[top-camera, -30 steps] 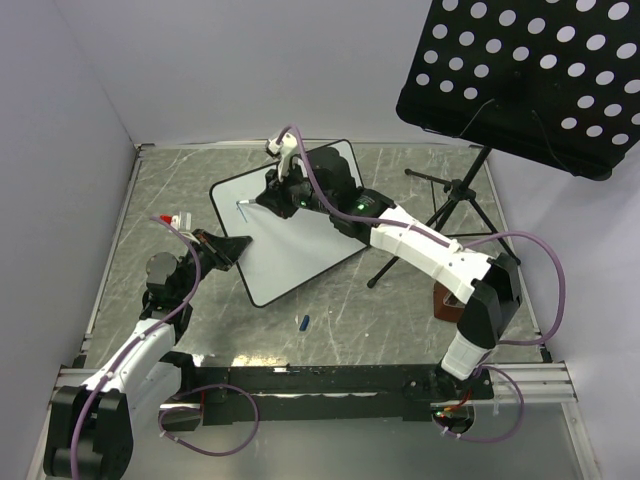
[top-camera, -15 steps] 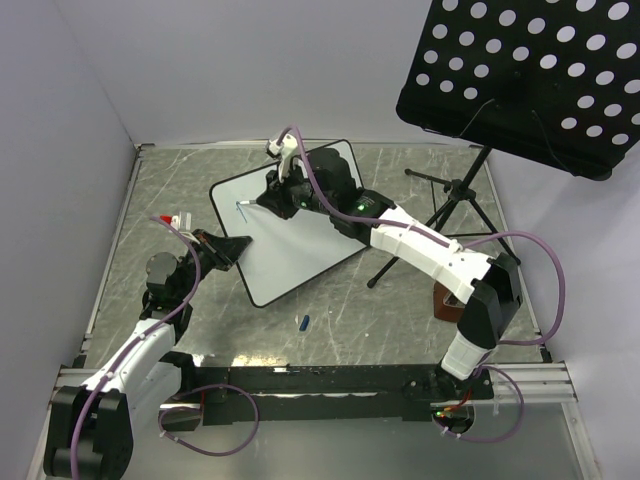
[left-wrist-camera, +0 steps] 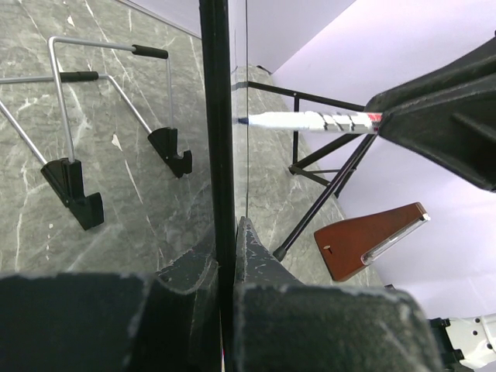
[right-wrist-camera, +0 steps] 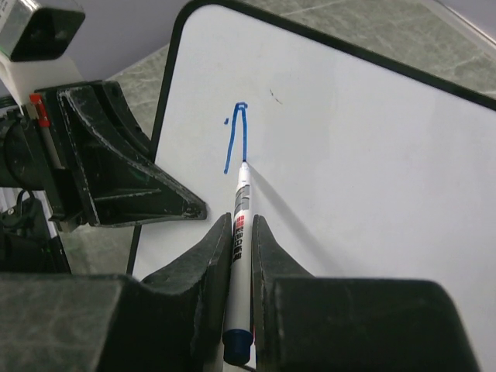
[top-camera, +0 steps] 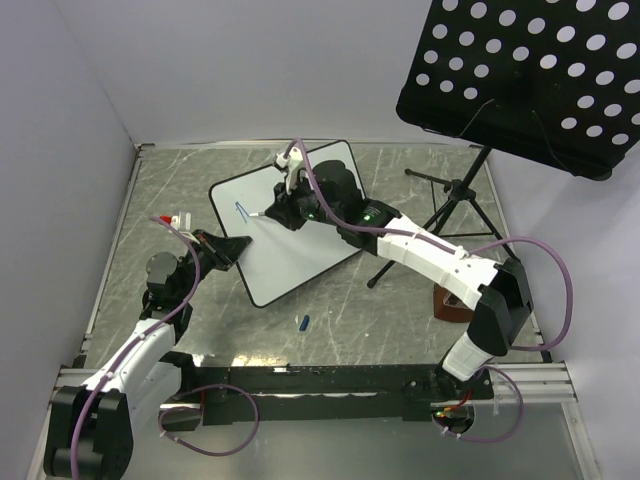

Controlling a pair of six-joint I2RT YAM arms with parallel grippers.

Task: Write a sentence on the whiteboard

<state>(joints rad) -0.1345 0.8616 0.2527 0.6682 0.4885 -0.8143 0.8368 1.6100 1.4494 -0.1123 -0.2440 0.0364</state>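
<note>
The whiteboard (top-camera: 300, 245) stands tilted on the table, white with a thin black rim. My left gripper (top-camera: 232, 250) is shut on its left edge; the left wrist view shows the board edge-on (left-wrist-camera: 217, 116) between the fingers. My right gripper (top-camera: 283, 207) is shut on a white marker (right-wrist-camera: 242, 205) with its tip touching the board (right-wrist-camera: 372, 155). The writing is only a short blue mark (right-wrist-camera: 236, 136), two strokes joined at the top, near the board's upper left corner. The marker also shows in the left wrist view (left-wrist-camera: 310, 122).
A black perforated music-stand panel (top-camera: 520, 80) hangs at the upper right on a tripod (top-camera: 450, 195). A brown wooden wedge (top-camera: 445, 305) sits by the right arm. A blue cap (top-camera: 303, 322) lies in front of the board. The board's wire legs (left-wrist-camera: 77, 116) rest behind it.
My right gripper has moved a little to the right and down with the marker, leaving the blue mark uncovered. The left gripper and the board have not moved.
</note>
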